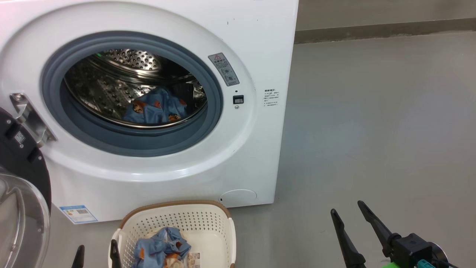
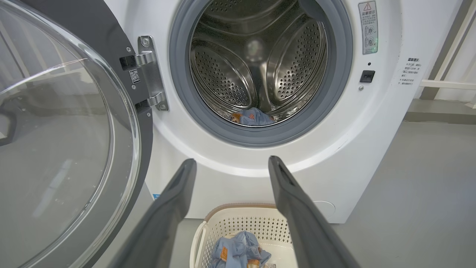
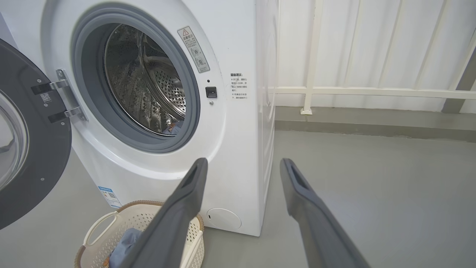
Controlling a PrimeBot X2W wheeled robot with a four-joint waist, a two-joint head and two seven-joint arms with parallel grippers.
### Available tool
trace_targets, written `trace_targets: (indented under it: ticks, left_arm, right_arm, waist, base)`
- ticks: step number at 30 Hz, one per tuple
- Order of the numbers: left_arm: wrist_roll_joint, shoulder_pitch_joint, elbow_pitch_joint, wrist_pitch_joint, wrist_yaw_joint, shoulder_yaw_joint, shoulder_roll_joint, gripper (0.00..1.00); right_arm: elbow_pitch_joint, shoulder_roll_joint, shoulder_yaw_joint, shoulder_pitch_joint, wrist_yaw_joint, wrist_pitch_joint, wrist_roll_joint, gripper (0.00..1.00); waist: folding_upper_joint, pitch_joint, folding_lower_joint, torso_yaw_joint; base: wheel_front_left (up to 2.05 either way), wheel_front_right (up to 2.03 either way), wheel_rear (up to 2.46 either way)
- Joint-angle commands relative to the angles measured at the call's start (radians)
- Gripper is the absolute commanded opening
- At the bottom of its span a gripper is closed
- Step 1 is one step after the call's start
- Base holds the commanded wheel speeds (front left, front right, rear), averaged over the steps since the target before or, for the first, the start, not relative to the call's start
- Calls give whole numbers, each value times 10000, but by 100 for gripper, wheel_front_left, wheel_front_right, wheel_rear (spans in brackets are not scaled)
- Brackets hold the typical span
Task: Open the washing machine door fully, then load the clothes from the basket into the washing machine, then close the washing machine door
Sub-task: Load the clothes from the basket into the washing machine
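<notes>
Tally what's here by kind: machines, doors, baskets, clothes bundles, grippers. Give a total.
washing machine: 1
washing machine door: 1
basket: 1
clothes bundles: 2 (drum bundle, basket bundle)
grippers: 2 (left gripper, right gripper, both with jaws open and empty)
Total: 7

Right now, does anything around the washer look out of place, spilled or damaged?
Nothing stands out. The big white front-loading washing machine looks intact, its round black-rimmed glass door swung open. One light blue printed garment lies in the steel drum; a second garment sits inside the cream perforated plastic basket.
</notes>
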Motion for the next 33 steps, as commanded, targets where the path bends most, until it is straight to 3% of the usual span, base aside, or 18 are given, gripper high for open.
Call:
trace_targets:
  ticks: [1,24,33]
  left_arm:
    - [-56,-227,-276,-49,79,369,148,100]
    - [-139,-787,188,-124,-14,227,-42,100]
    - [-428,-2447,1859,506,-670,-136,-172,100]
  right_arm:
    - [-289,-12,184,-158,16,12,-57,100]
    - [-452,12,175,-279,16,16,-18,100]
    - [-671,-218,253,-850,16,-88,162,100]
  waist:
    - [0,-4,1,-10]
    - [0,496,1,-121]
    - [0,1905,1,-308]
  base:
    - [0,0,0]
    - [0,0,0]
    - [0,0,0]
